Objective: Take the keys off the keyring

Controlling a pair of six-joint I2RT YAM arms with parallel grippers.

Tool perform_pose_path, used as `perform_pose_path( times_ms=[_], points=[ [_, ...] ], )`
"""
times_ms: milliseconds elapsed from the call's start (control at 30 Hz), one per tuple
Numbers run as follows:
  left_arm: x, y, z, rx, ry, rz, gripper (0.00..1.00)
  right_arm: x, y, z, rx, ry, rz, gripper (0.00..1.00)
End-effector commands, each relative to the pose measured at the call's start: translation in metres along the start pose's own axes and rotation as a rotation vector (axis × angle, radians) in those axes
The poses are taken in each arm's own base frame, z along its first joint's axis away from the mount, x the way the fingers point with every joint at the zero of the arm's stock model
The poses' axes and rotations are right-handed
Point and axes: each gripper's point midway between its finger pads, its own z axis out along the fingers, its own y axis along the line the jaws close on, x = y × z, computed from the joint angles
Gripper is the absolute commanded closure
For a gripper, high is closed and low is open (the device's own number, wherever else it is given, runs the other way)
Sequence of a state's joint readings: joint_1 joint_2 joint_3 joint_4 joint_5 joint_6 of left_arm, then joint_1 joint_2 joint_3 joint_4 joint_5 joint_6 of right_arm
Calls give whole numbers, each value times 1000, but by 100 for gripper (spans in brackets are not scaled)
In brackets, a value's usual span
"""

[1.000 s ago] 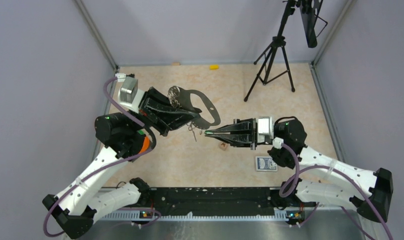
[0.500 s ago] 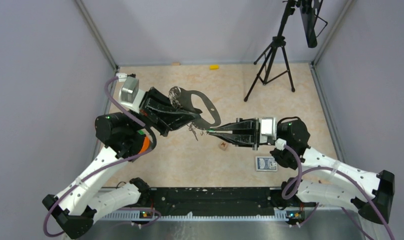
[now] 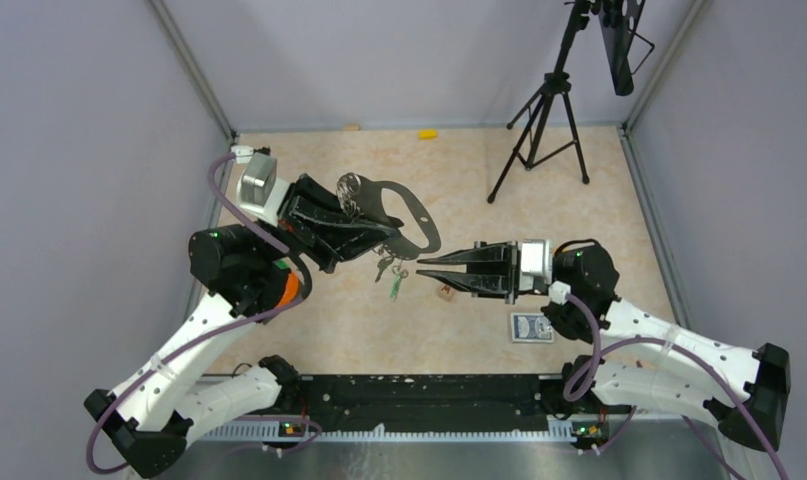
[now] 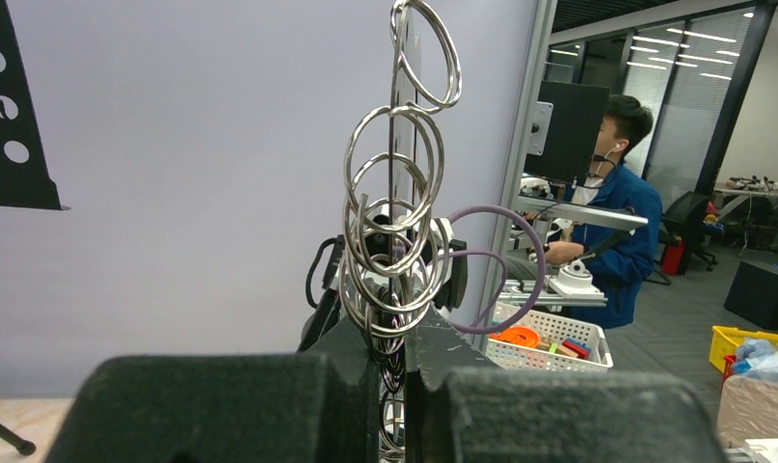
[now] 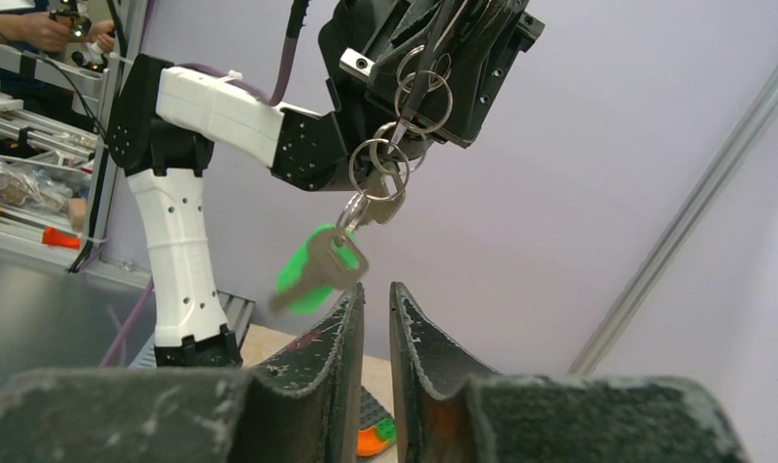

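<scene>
right wrist: green key (image 5: 312, 272) hangs blurred; right gripper (image 5: 375, 294) slightly apart, empty | left wrist: left gripper (image 4: 392, 342) clamped on keyring (image 4: 394, 289); key unseen there

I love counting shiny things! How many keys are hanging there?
2 that show clearly: the green key and a silvery key beside it, both dangling below the left claw. More may hide behind them.

Top camera looks down; opposed close wrist cameras share rings (image 4: 394, 193) on keyring (image 3: 434, 232).
</scene>
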State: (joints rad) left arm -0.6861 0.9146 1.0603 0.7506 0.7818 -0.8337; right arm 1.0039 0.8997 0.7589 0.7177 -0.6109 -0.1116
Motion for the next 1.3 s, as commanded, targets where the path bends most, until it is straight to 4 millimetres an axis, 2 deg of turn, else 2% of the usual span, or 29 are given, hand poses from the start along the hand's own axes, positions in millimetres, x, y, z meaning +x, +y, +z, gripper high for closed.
perform_pose_path(
  times_ms=[0, 167, 367, 667, 1000, 1100, 1267],
  points=[
    [-17, -11, 5, 36, -32, 57, 100, -16, -4, -1, 18, -53, -25, 83],
    [-16, -12, 5, 36, -28, 56, 100, -24, 0, 0, -3, -80, -16, 76],
    [-14, -11, 5, 37, -23, 49, 100, -33, 6, 3, -52, -101, -16, 77],
    [-13, -8, 6, 41, -21, 40, 100, -33, 11, 12, -106, -125, 6, 76],
    [-11, -5, 7, 41, -20, 32, 100, -34, 16, 11, -132, -130, 26, 76],
    [-11, -5, 7, 41, -18, 29, 100, -35, 13, 8, -106, -122, 7, 77],
    [-10, -6, 7, 44, -13, 26, 100, -38, -8, -2, 41, -96, -32, 81]
  ],
)
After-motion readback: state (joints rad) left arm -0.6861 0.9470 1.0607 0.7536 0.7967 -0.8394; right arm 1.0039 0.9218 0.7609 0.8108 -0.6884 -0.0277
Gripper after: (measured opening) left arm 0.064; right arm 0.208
